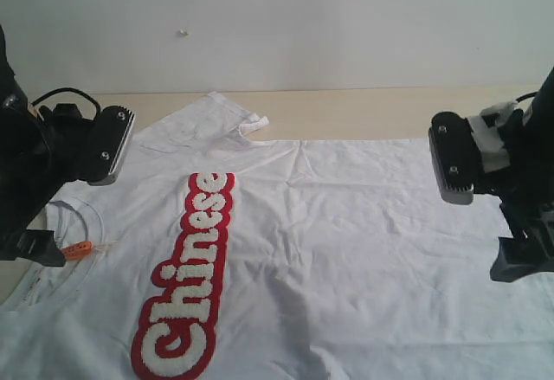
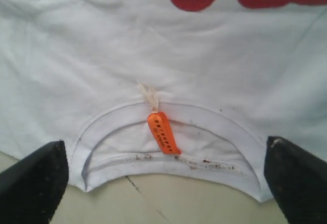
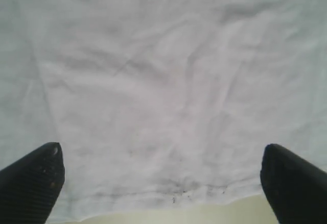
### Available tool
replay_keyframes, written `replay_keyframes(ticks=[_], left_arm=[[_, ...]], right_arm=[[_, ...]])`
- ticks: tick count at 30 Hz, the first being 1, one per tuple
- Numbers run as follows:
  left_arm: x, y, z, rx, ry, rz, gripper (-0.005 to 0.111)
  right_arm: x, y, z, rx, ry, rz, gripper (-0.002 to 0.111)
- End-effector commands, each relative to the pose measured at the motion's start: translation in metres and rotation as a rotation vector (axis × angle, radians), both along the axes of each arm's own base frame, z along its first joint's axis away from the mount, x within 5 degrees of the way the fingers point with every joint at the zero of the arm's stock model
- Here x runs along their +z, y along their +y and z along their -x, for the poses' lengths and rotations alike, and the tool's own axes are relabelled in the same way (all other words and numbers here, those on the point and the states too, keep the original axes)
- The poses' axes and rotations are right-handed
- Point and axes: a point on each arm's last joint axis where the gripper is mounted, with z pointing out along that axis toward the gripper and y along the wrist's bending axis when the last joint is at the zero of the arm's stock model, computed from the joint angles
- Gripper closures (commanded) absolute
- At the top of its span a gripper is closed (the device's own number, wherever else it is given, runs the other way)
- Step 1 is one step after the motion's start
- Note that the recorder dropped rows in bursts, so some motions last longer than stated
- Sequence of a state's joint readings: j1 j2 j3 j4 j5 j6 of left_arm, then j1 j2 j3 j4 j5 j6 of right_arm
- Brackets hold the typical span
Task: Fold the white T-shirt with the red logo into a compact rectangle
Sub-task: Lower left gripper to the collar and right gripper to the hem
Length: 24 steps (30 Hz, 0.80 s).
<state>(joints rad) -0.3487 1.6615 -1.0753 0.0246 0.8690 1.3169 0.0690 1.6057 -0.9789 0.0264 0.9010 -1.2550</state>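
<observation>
The left gripper [image 2: 164, 145] has its jaws spread wide. Its two black fingers [image 2: 36, 183] stand well apart, one to each side of the collar [image 2: 204, 119], and pinch nothing. Between them lies one orange tag [image 2: 162, 132], with its pale string lying on the shirt front just below the collar. The collar band shows some dark specks.

The right gripper [image 3: 162, 150] is likewise spread wide. Its two fingers [image 3: 30, 183] are well apart over plain wrinkled cloth by the hem [image 3: 168, 196], with nothing between them. A few dark specks mark the cloth near that edge. That makes two grippers and four fingers, none gripping.

One shirt [image 1: 346, 224] lies spread flat on the table [image 1: 372, 107], front up. Its neck is toward the left arm and its hem toward the right arm. One logo [image 1: 190, 276] crosses the chest on the left half: seven fuzzy white letters outlined in red, reading "Chinese". It runs from the near edge of the exterior view toward the far side.

One sleeve [image 1: 208, 116] shows on the far side, lying flat with its cuff slightly turned up. The near side of the shirt runs out of frame. Behind the table stands a plain white wall [image 1: 303, 16].
</observation>
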Motion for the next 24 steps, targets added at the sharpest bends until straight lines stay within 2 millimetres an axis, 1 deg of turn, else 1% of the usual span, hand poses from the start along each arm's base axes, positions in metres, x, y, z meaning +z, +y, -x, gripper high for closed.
replay_keyframes(ticks=[1, 3, 4, 6, 8, 12, 14, 15, 17, 19, 20, 22, 24], left_arm=[[-0.016, 0.015, -0.007, 0.005, 0.062, -0.035, 0.001], [-0.025, 0.026, -0.012, 0.005, 0.082, -0.054, 0.002], [-0.026, 0.029, -0.014, 0.001, 0.079, -0.054, 0.002], [-0.027, 0.038, -0.028, 0.033, 0.076, -0.047, 0.002], [-0.029, 0.039, -0.038, 0.058, 0.097, -0.029, 0.002], [-0.036, 0.034, -0.048, 0.028, 0.159, -0.012, 0.002], [-0.044, 0.033, -0.054, 0.028, 0.196, -0.020, 0.002], [-0.046, 0.032, -0.055, 0.024, 0.206, -0.022, 0.002], [-0.049, 0.032, -0.055, 0.005, 0.214, -0.026, 0.002], [-0.050, 0.032, -0.055, 0.000, 0.218, -0.027, 0.002], [-0.050, 0.032, -0.055, -0.013, 0.217, -0.030, 0.002], [-0.050, 0.032, -0.056, -0.021, 0.215, -0.030, 0.002], [-0.052, 0.034, -0.057, -0.032, 0.217, -0.031, 0.002]], right_arm=[[-0.017, -0.003, -0.003, 0.034, 0.083, 0.046, 0.008], [-0.028, -0.001, -0.006, 0.033, 0.113, 0.031, 0.008], [-0.031, -0.001, -0.008, 0.021, 0.112, 0.030, 0.008], [-0.040, -0.001, -0.014, -0.070, 0.092, 0.021, 0.008], [-0.043, -0.001, -0.018, -0.087, 0.059, 0.023, 0.008], [-0.039, -0.008, -0.023, -0.021, 0.037, 0.092, 0.008], [-0.030, -0.014, -0.028, 0.029, 0.043, 0.118, 0.009], [-0.024, -0.020, -0.032, 0.055, 0.046, 0.119, 0.010], [-0.018, -0.027, -0.036, 0.047, 0.051, 0.087, 0.012], [-0.017, -0.034, -0.040, 0.046, 0.087, 0.035, 0.012], [-0.022, -0.042, -0.043, 0.050, 0.148, -0.008, 0.013], [-0.031, -0.046, -0.045, 0.040, 0.201, -0.031, 0.013], [-0.045, -0.049, -0.047, 0.041, 0.248, -0.025, 0.013]])
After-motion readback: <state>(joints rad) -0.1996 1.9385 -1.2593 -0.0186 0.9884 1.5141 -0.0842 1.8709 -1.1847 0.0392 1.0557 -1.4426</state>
